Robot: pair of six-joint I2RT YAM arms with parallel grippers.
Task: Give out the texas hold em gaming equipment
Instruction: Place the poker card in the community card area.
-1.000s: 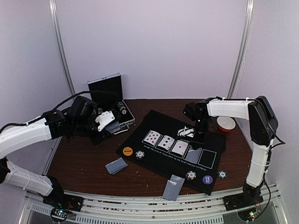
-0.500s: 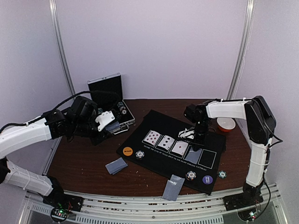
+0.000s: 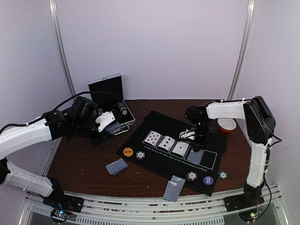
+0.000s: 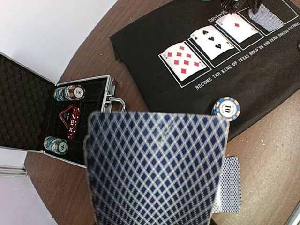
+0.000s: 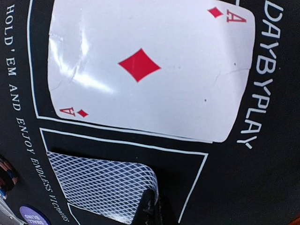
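A second ago the face-down card (image 3: 194, 156) in the fourth white box looked bent up on one side. Now its edge at the right jaws is still curled up. The right arm has leaned over a tiny bit. The left arm has not moved.

The right gripper (image 5: 152, 208) has its jaws closed on the edge of the face-down card. The tips sit right at the corner of that face-down card. Just past the jaws lies the ace of diamonds (image 5: 140, 65), face up.

The left gripper (image 3: 108, 125) is clamped on a blue checked card (image 4: 154, 168). It may be one card or a small pack; I cannot tell. Beyond its jaws sits an open silver case (image 4: 101, 91) with chips inside.

The black mat (image 3: 159, 124) lies on a brown table (image 3: 84, 161). An orange button (image 3: 128, 152) and a striped chip (image 3: 140, 155) lie on the mat, well away from both jaws. Two more face-down cards (image 3: 116, 166) (image 3: 174, 188) lie near the front edge. An orange-and-white bowl (image 3: 227, 124) stands near the right jaws. The walls (image 3: 154, 47) are plain and pale.
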